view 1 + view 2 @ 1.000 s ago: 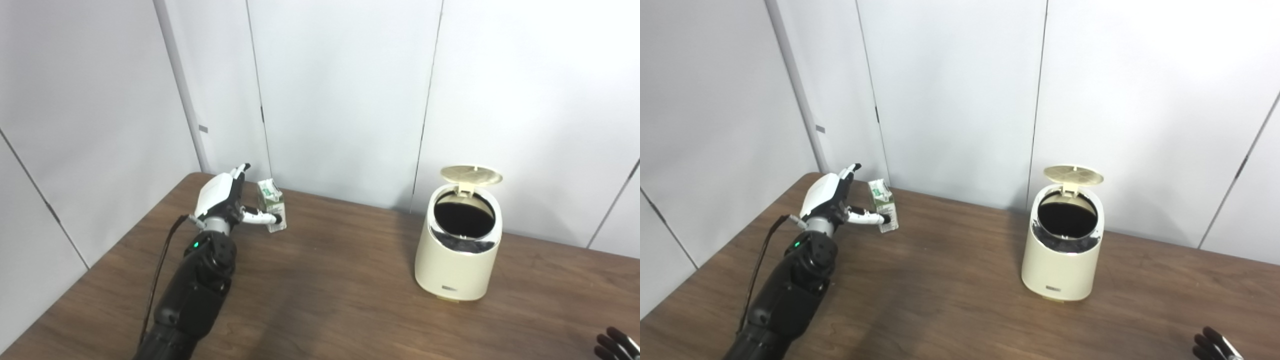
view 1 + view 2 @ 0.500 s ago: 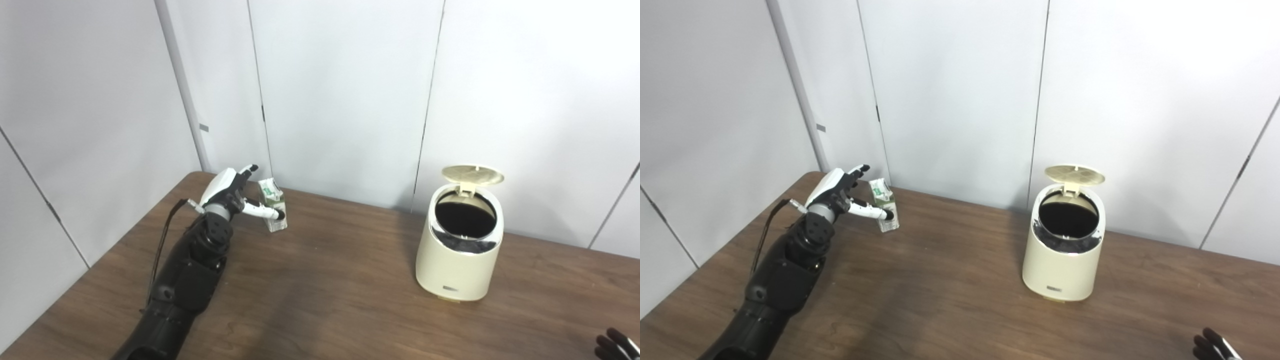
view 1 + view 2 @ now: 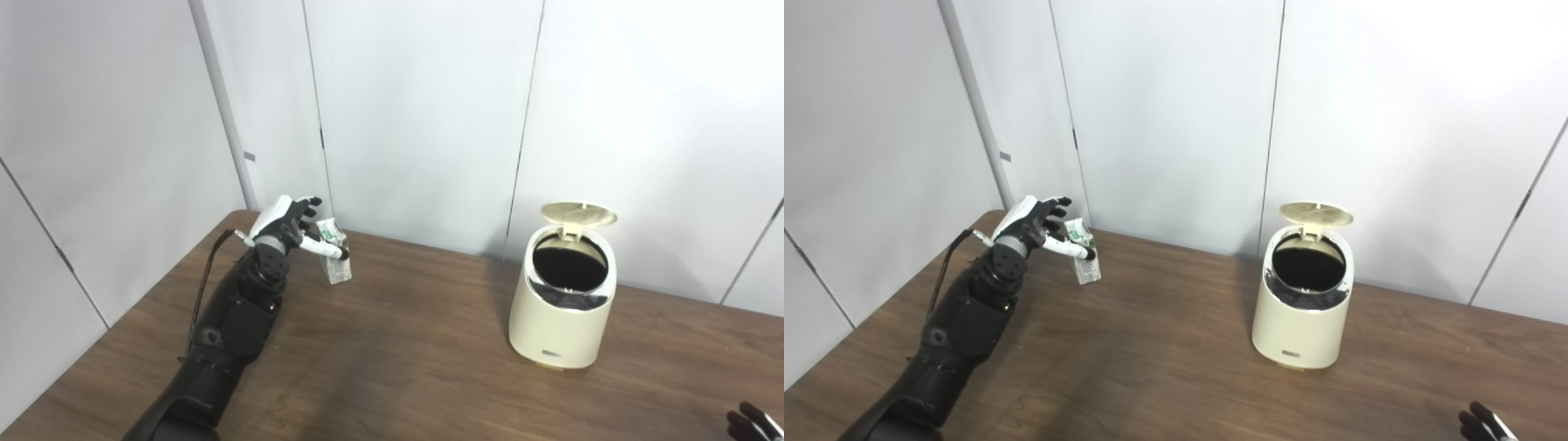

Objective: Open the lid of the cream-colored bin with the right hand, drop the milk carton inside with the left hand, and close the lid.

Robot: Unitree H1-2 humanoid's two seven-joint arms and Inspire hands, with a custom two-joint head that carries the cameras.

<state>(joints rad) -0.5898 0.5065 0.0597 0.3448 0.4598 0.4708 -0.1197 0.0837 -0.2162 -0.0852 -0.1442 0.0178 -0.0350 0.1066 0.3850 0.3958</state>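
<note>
- Your cream-colored plastic bin [image 3: 561, 312] already stands with its round lid [image 3: 578, 213] up.
- Left hand [image 3: 285, 223]: fingers [image 3: 323, 248] spread around the small green-and-white milk carton [image 3: 335, 260], not yet clasping.
- Right hand [image 3: 752, 422]: cannot tell.

The bin [image 3: 560, 312] is cream with a dark inside and a cream lid [image 3: 578, 213], the carton [image 3: 336, 260] white with green print, the left hand [image 3: 285, 223] white with black fingertips, the table [image 3: 398, 361] brown woodgrain.

Pale grey wall panels [image 3: 416, 116] with dark vertical seams rise behind a dark wood-grain table [image 3: 398, 361].
</note>
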